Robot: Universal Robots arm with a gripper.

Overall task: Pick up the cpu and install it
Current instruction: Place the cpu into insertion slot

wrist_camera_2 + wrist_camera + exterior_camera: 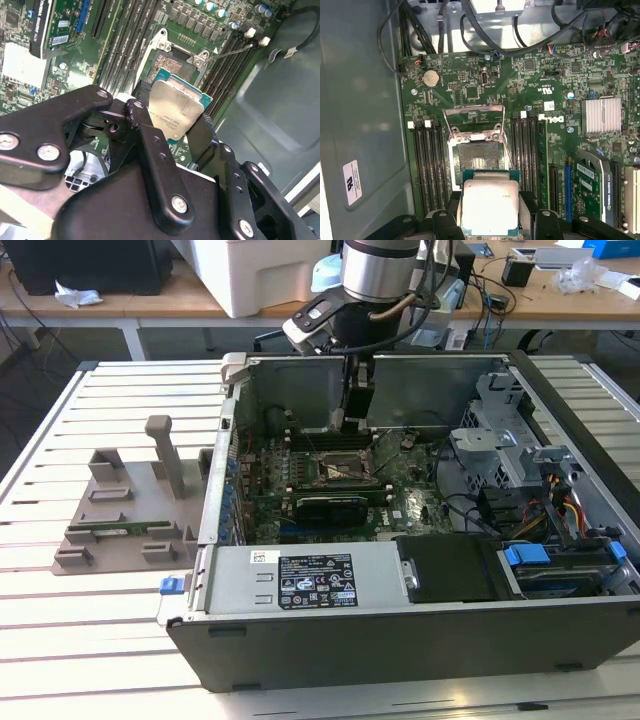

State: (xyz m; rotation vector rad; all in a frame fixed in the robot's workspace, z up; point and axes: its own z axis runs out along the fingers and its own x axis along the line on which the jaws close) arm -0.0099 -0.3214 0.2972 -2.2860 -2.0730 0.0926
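The cpu point(490, 206), a flat square chip with a shiny silver top and teal-green rim, is clamped between my gripper's point(491, 209) black fingers point(454, 205). It hangs inside the open computer case point(420, 625), a little above the motherboard and just beside the open socket point(477, 159). The socket's metal frame point(472, 117) is flipped up. In the second wrist view the cpu point(177, 112) is tilted between the fingers point(200, 134), partly overlapping the socket point(172, 65). In the exterior view my gripper point(355, 415) reaches down into the case over the socket point(335, 468).
Memory slots point(427, 160) flank the socket on both sides. A graphics card point(335, 505), a finned heatsink point(602, 116) and cables point(485, 30) lie close by. Drive bays point(540, 510) fill the case's right side in the exterior view. A grey fixture point(125, 515) stands outside on the exterior view's left.
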